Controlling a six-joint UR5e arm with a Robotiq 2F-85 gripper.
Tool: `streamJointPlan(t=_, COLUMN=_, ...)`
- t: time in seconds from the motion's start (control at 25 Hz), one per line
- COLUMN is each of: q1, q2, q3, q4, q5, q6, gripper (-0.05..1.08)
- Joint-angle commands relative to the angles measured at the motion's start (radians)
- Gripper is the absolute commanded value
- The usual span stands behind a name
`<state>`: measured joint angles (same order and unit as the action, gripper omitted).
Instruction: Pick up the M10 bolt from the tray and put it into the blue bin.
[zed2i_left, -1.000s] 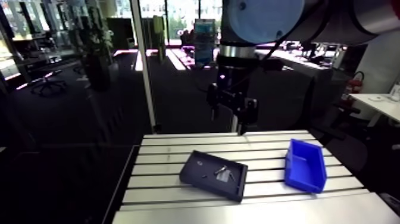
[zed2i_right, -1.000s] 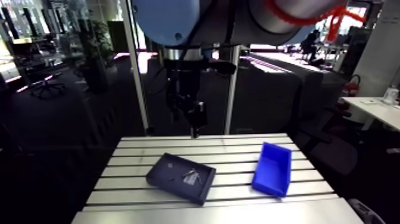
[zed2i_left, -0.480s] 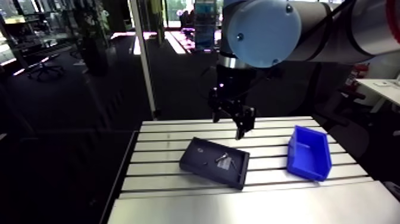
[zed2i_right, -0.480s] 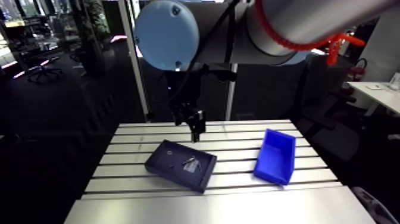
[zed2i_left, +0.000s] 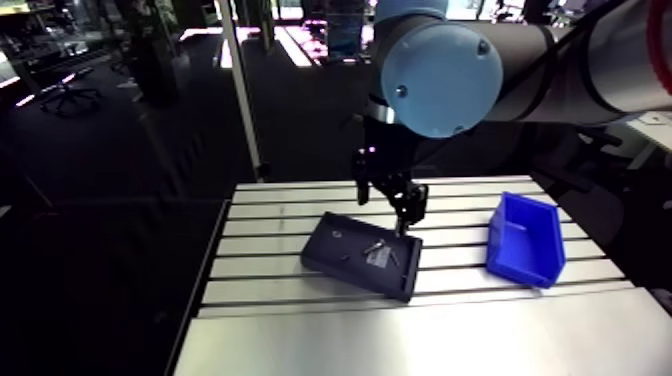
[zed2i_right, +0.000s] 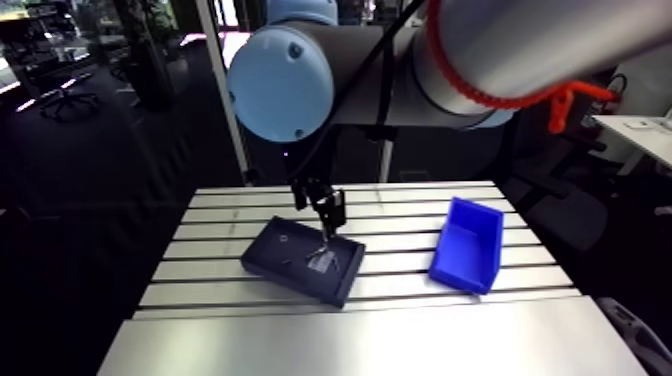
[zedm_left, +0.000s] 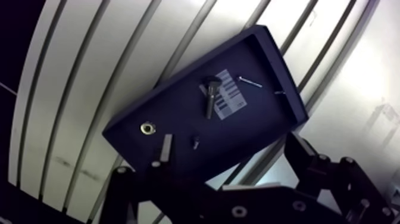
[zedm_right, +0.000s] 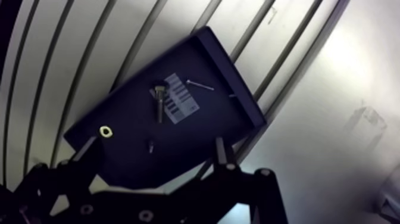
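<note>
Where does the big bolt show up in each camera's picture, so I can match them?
Arm view: the bolt is a small glint inside the dark tray, close under the gripper.
Wrist view: the bolt lies near the tray's middle, ahead of the gripper's open fingers.
Shared landmark: the white label in the tray, right beside the bolt.

The gripper (zed2i_left: 403, 222) came down and moved in. Earlier it hung high over the far edge of the table (zed2i_left: 300, 300), and the tray (zed2i_left: 345, 262) lay well ahead of it and far below. Just before, it was lower, by the tray's far rim. At the end it hung low over the tray, with the bolt (zedm_left: 209, 102) just ahead of it.
</note>
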<state>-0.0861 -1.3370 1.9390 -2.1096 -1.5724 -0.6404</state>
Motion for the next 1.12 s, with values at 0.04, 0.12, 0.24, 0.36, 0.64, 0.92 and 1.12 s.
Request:
streamJointPlan(t=0.04, q1=0.0, q2=0.028, q3=0.018, q4=-0.037, q5=-0.001, q6=0.0, gripper=0.01)
streamJointPlan(t=0.12, q1=0.0, q2=0.032, q3=0.024, q4=-0.039, q5=-0.001, q6=0.0, gripper=0.01)
streamJointPlan(t=0.24, q1=0.0, q2=0.04, q3=0.028, q4=-0.045, q5=-0.001, q6=0.0, gripper=0.01)
streamJointPlan(t=0.36, q1=0.0, q2=0.052, q3=0.033, q4=-0.045, q5=-0.001, q6=-0.003, gripper=0.01)
streamJointPlan(t=0.64, q1=0.0, q2=0.081, q3=0.036, q4=-0.066, q5=-0.001, q6=-0.003, gripper=0.01)
streamJointPlan(t=0.92, q1=0.002, q2=0.12, q3=0.027, q4=-0.082, q5=-0.001, q6=-0.003, gripper=0.01)
streamJointPlan(t=1.12, q1=0.0, q2=0.135, q3=0.022, q4=-0.103, q5=0.001, q6=-0.003, gripper=0.04)
